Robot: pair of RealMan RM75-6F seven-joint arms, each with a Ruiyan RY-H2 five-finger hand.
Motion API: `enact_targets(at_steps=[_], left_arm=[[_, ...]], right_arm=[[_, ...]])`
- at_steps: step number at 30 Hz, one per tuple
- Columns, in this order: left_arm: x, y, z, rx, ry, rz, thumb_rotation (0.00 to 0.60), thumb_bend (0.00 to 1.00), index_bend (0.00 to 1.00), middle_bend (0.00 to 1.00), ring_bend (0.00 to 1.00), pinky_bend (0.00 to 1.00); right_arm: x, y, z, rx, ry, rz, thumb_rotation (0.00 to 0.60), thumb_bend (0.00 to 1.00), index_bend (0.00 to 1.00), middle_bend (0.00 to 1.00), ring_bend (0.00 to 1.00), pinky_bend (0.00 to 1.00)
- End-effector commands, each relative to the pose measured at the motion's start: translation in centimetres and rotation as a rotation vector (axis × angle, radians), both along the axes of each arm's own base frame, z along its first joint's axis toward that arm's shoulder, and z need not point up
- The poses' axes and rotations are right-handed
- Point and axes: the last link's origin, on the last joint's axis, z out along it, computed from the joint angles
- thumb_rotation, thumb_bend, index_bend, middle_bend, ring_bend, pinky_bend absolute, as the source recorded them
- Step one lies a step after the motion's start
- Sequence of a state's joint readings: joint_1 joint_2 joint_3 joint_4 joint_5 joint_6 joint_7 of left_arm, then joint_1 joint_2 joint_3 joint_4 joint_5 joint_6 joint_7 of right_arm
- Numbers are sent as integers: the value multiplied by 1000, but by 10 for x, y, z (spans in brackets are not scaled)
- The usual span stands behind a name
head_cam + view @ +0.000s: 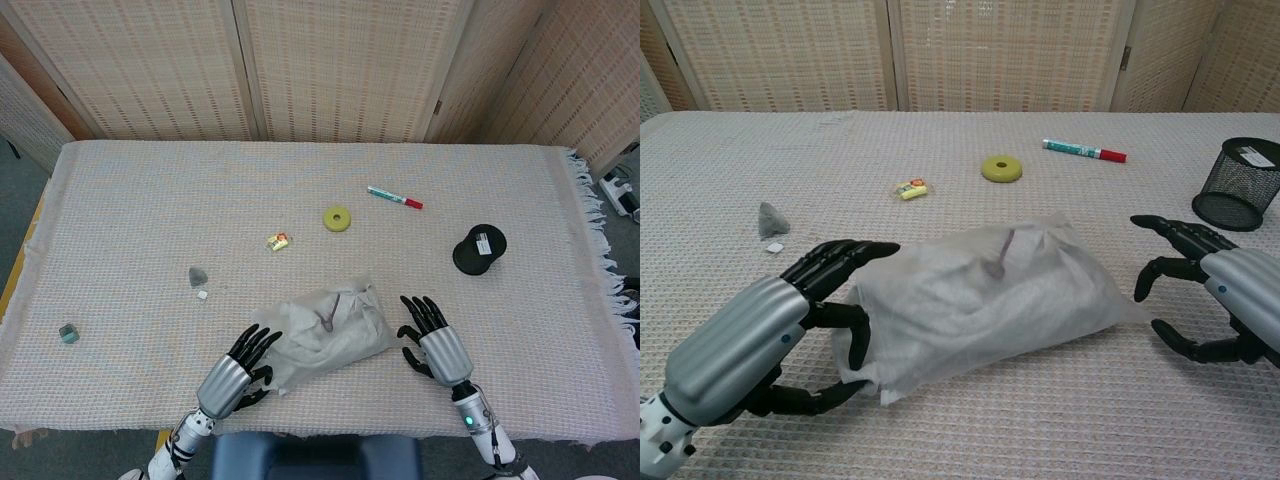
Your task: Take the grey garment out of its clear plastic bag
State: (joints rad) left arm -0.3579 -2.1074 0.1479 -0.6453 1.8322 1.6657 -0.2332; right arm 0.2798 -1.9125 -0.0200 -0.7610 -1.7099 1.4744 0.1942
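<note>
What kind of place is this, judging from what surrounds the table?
Probably an indoor robot test or recording area, not a home. Woven folding screens close off the cloth-covered table, a power strip lies on the floor, and unrelated small props such as a marker and mesh pen cup are scattered about.

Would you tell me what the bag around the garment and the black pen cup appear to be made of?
The bag looks like thin frosted plastic film: it crinkles and the grey garment shows through dimly. The pen cup looks like black wire mesh, probably metal: its wall is see-through.
</note>
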Motion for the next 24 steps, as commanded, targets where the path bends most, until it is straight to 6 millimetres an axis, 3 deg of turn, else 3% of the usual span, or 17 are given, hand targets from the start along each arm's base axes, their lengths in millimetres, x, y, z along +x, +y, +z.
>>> enact_targets(at_steps=[1, 16, 24], left_arm=[[0, 0, 0, 0, 1, 1, 600, 447, 682, 101, 0, 18], [-1, 4, 2, 7, 2, 9, 600, 447, 674, 101, 0, 18], [0, 5, 4, 13, 1, 8, 600, 449, 674, 101, 0, 18]], right_arm=[[1, -1, -2, -1, 3, -1, 600, 379, 425, 23, 0, 0], [7, -3, -15, -9, 13, -9, 600, 362, 407, 21, 0, 0], [14, -3, -20, -24, -25, -7, 600, 361, 502, 50, 0, 0]])
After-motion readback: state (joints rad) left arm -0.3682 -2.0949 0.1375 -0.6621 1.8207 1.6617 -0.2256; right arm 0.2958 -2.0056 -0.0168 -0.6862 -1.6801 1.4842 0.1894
